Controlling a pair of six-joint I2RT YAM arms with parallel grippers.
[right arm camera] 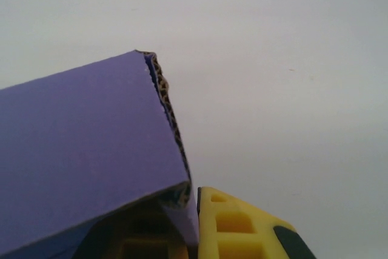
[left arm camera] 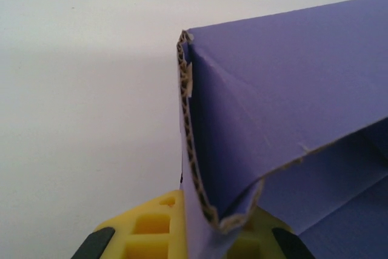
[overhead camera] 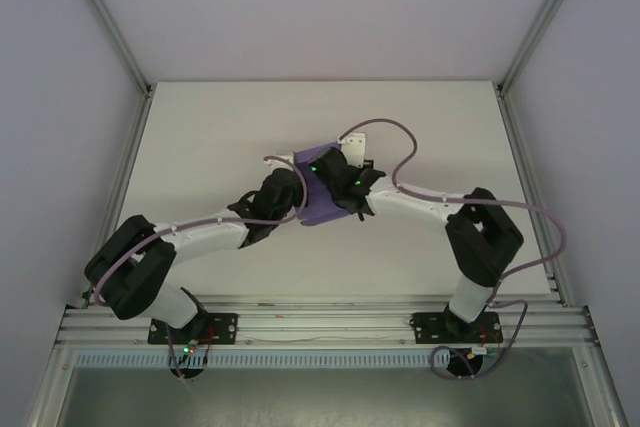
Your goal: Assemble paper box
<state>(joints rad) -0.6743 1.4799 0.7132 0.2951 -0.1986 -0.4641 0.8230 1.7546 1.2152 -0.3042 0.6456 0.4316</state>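
Soft, even light — faint shadows

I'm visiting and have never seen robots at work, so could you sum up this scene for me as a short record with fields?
Surface: white table
Object: purple paper box, corrugated card, partly folded, one side open
Position: mid-table, between the two arms
Left gripper: shut on a wall of the box
Right gripper: shut on a box edge from the opposite side
Stage: box not yet closed up
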